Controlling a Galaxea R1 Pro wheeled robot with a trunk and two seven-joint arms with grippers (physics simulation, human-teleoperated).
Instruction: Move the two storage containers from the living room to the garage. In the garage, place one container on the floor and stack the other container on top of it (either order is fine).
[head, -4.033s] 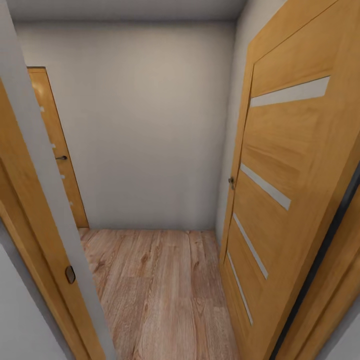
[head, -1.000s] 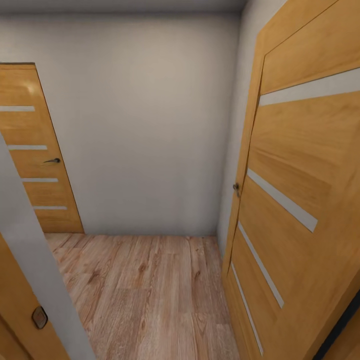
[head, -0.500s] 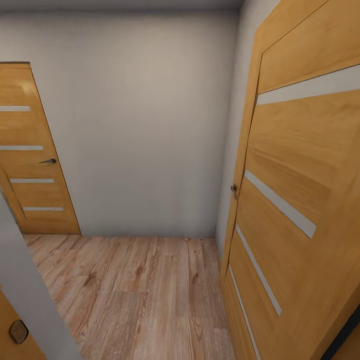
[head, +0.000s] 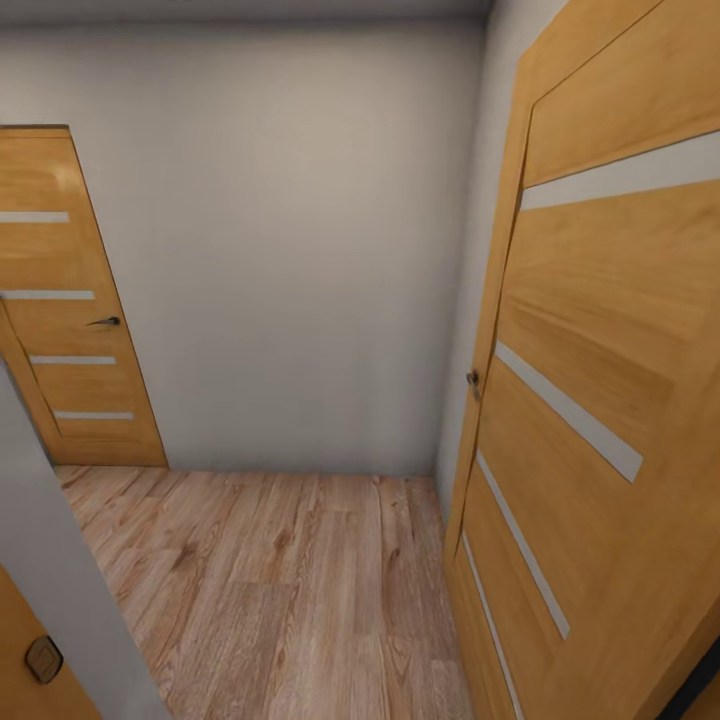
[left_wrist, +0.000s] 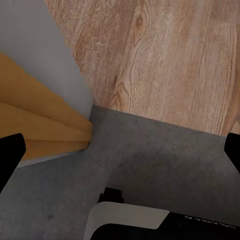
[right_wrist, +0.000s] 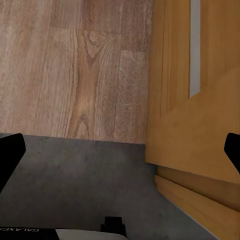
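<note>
I am driving through a doorway into a small hallway, and no storage container is in sight, so I judge the carrying and stacking are not yet done. Ahead is a plain matte white wall (head: 290, 250) over a light wood plank floor (head: 300, 590) with visible grain. A honey-coloured open door (head: 600, 400) with pale inset strips stands close on the right; a matching closed door (head: 70, 300) sits far left. Both wrist views look down at a grey speckled concrete floor (left_wrist: 150, 160) meeting the planks. The left gripper (left_wrist: 120, 150) and right gripper (right_wrist: 120, 150) are spread wide, holding nothing.
</note>
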